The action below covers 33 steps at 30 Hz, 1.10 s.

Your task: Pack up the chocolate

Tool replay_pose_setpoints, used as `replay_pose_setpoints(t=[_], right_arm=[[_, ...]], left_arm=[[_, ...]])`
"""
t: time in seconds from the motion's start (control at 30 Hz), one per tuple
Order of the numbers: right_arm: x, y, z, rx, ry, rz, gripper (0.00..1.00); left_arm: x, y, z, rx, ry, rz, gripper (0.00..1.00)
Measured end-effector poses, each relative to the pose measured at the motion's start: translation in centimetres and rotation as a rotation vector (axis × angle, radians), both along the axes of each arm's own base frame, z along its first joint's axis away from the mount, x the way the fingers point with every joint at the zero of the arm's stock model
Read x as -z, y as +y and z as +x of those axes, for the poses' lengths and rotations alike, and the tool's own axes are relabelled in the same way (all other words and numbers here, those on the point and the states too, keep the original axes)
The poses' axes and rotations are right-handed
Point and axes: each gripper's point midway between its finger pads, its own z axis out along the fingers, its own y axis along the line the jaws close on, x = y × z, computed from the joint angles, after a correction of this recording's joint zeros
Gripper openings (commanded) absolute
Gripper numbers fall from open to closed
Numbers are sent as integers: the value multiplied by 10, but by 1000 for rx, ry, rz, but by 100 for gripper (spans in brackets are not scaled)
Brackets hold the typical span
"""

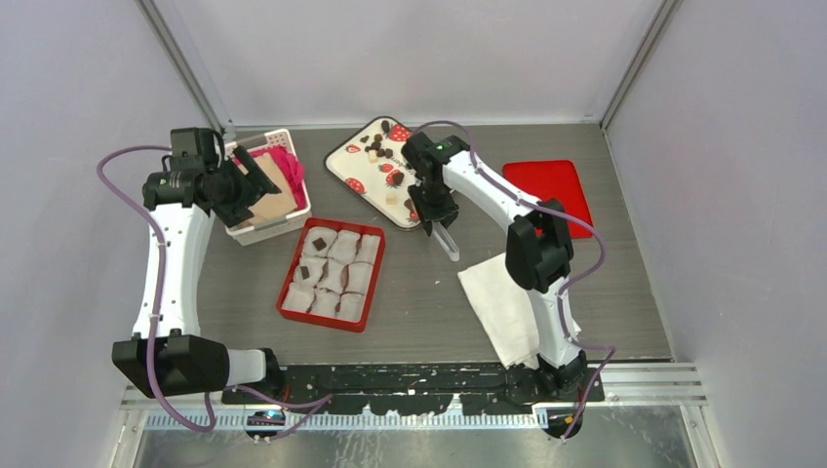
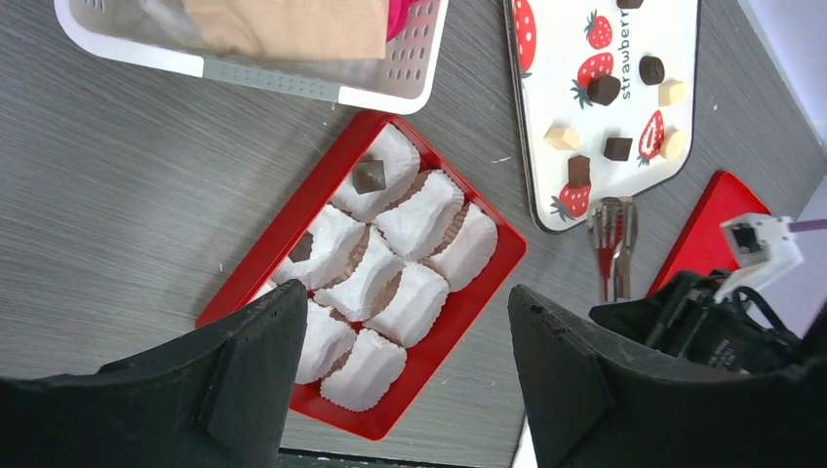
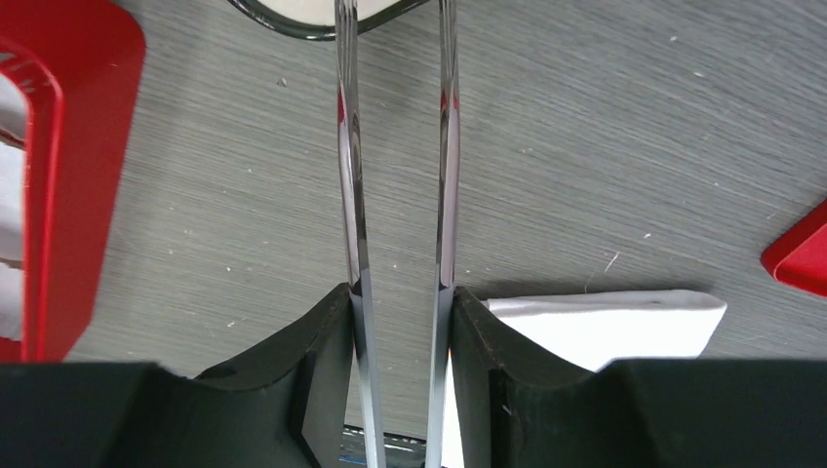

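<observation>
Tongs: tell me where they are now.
Top view, right of centre: the tongs are held in the right claw, beside the near corner of the strawberry tray, between the red box and the white napkin.

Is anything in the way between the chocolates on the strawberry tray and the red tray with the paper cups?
Nothing visible. Only bare table lies between the strawberry tray with the loose chocolates and the red tray. The right gripper holds the tongs off to one side.
</observation>
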Motion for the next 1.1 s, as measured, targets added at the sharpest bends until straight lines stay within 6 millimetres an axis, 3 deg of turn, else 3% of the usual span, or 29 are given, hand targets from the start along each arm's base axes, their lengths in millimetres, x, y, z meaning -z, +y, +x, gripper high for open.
replay_pose_setpoints(t=[0.13, 0.47, 0.8, 1.03, 1.1], right_arm=[[15, 2, -3, -41, 24, -38, 44], [10, 8, 13, -39, -14, -19, 48], [42, 14, 17, -52, 39, -40, 49], [51, 18, 20, -59, 53, -32, 42], [51, 20, 19, -62, 56, -24, 36]], left_arm=[[1, 0, 1, 1, 2, 0, 76], [8, 1, 4, 2, 28, -1, 76], [11, 1, 5, 2, 36, -2, 76], [13, 1, 6, 1, 42, -2, 76], [13, 1, 7, 1, 42, -2, 76]])
